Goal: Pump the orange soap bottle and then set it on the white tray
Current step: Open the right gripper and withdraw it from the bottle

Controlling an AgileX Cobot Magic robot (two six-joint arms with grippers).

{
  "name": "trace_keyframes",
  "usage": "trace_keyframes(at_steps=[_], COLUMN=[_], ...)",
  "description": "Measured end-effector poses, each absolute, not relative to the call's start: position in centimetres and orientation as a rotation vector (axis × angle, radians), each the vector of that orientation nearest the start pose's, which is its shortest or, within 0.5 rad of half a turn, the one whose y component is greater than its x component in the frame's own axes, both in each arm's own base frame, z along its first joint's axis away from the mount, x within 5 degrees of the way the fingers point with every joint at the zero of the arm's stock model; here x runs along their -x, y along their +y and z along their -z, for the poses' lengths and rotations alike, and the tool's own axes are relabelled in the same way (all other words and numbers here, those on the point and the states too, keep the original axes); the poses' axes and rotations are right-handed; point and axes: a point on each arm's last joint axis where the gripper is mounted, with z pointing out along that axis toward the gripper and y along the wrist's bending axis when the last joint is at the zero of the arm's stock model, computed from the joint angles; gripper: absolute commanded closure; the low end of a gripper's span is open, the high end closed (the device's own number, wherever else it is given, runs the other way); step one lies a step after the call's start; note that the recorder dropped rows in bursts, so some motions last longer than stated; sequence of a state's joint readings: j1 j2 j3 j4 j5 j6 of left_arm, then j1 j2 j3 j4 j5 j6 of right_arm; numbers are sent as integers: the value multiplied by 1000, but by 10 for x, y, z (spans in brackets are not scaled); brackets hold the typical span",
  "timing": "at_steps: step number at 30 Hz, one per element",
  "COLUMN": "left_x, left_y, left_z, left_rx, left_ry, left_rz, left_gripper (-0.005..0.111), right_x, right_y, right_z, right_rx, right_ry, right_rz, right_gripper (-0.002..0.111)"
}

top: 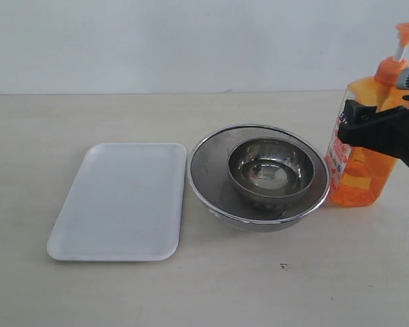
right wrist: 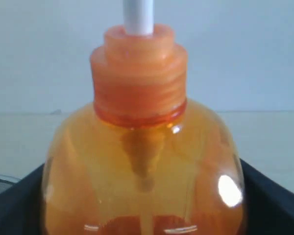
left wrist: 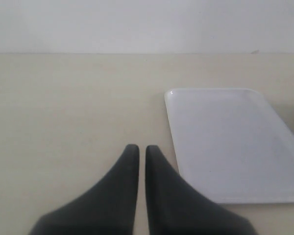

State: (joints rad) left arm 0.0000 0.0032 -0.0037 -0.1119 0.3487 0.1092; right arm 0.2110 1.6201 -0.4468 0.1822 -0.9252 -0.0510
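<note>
On the left, the left end effector (left wrist: 138, 152) hung clenched on nothing above the tabletop (top: 273, 286), its dark fingers almost meeting, near a corner of the white tray (top: 123, 204), which lay flat. To the tray's right, close by but apart, a small steel bowl (top: 269, 174) sat nested inside a large steel bowl (top: 208, 170). Furthest right, the orange soap bottle (top: 360, 180) stood upright on the tabletop just beside the large bowl and well off the tray. The right end effector (right wrist: 144, 210) had its black fingers spread wide to either side of the bottle's upper body, though whether they pressed it or merely flanked it could not be told.
</note>
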Motion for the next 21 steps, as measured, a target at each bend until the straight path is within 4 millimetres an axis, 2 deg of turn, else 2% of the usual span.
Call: trace_keyframes(at_steps=[6,21], left_x=[-53,-53], left_y=[-3,-3], left_z=[-183,-183], left_rx=[-31,-31], left_ry=[1830,1830], left_rz=[32,32], left_gripper=[102,102], right_x=[-273,-273], right_y=[44,43], right_z=[-170,-169], right_rx=[34,58], right_ry=[1807,1814], right_rz=[-37,-15], right_gripper=[34,34])
